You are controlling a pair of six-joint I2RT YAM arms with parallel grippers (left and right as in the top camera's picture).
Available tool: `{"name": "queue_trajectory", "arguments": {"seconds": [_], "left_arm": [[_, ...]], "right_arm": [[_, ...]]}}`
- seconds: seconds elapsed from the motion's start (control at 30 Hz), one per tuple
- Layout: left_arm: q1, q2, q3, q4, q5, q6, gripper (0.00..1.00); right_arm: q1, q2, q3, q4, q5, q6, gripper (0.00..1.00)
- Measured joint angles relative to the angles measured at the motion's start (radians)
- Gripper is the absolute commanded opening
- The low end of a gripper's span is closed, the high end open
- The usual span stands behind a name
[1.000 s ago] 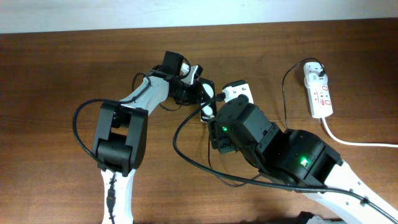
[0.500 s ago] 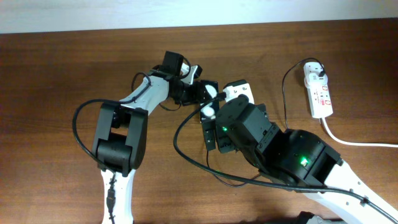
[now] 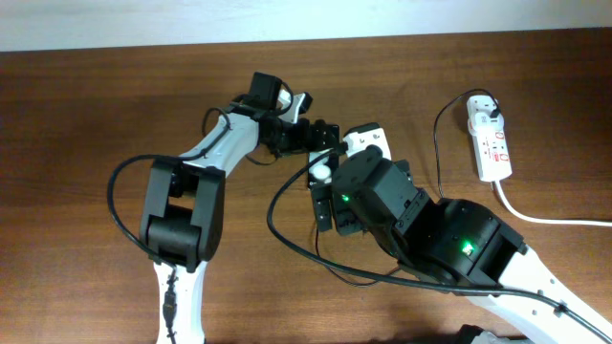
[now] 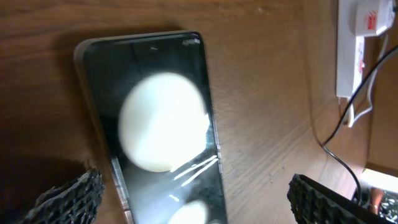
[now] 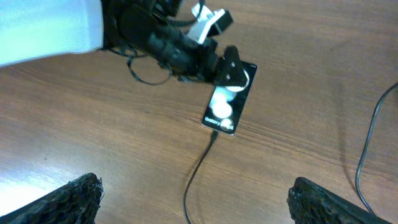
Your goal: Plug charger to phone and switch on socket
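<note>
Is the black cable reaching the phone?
Yes, the tip of the cable meets the phone at its end nearest the right wrist camera.

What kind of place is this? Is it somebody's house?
Probably a robot lab or workshop, not a home: the robot's left arm and right arm reach over a wooden table holding a phone, a charger cable and a white power strip.

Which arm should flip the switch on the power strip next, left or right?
Right. The socket lies on the right arm's side of the table, and the right gripper is open and empty. The left gripper hangs open over the phone, farther from the socket.
</note>
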Motion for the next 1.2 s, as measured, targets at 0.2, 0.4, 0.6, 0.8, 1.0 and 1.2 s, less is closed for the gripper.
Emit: {"name": "queue_trajectory", "arguments": {"seconds": [0.2,0.4,0.6,0.8,1.0,1.2], "left_arm": [[0.182,-0.047,0.001,-0.117,-0.059,0.0,0.99],[0.397,-0.286,0.001,-0.262,-0.087,0.0,0.99],[0.521,-0.554,0.003,-0.421,-0.089,0.024,1.0],[0.507,-0.777,0.003,-0.618,-0.137,0.162,0.95],[0.281,-0.931,-0.07,-0.554,-0.181,0.253,0.99],[0.059,-0.982,-0.108,-0.53,-0.325,0.264,0.99]], "right_arm": [[0.0,0.0,0.0,-0.052,0.056,0.0,0.99],[0.0,0.0,0.0,-0.052,0.146,0.0,0.99],[0.0,0.0,0.0,-0.05,0.171,0.0,0.99],[-0.005,0.03,0.0,-0.009,0.179,0.008,0.99],[-0.146,0.145,0.0,-0.005,0.147,0.128,0.99],[-0.41,0.164,0.0,-0.122,0.015,0.158,0.99]]}}
